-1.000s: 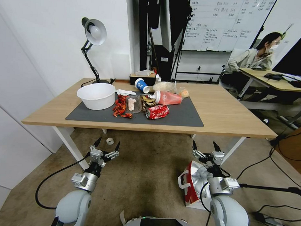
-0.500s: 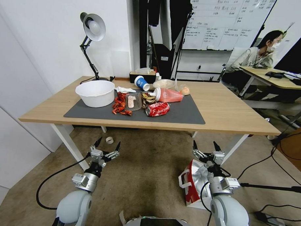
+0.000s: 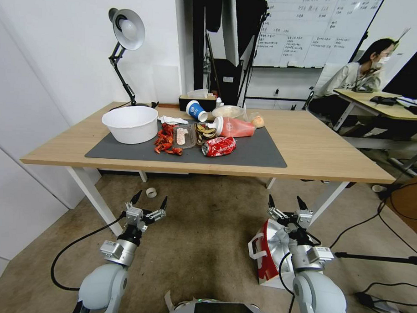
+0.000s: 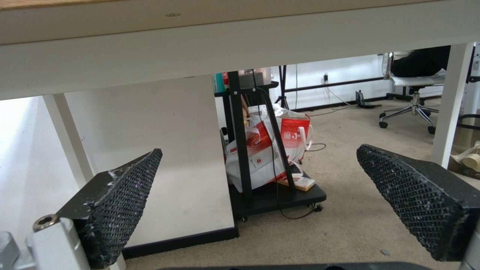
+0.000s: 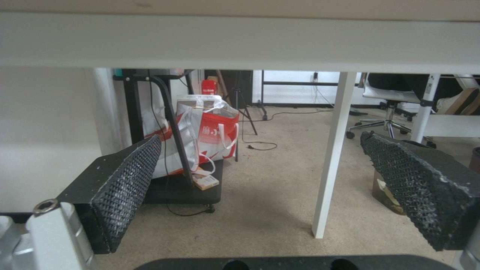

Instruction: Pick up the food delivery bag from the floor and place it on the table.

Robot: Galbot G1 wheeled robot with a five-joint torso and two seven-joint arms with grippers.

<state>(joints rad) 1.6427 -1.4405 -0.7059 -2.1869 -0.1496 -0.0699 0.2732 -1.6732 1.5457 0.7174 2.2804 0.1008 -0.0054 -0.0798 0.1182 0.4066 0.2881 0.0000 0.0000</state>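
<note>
The table (image 3: 309, 151) carries a dark grey mat (image 3: 259, 151) holding a white bowl (image 3: 130, 123) and crushed red can (image 3: 219, 146). On the floor (image 3: 201, 234) lies the food delivery bag (image 3: 266, 254).

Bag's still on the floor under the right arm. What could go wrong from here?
1. The delivery bag lies partly under the right arm; the open right pincer points past it toward the table, so a reach may miss the handles.
2. Cables trail on the floor beside the bag and could snag.
3. The mat is cluttered with a bowl and can; bare wood is safer.
</note>
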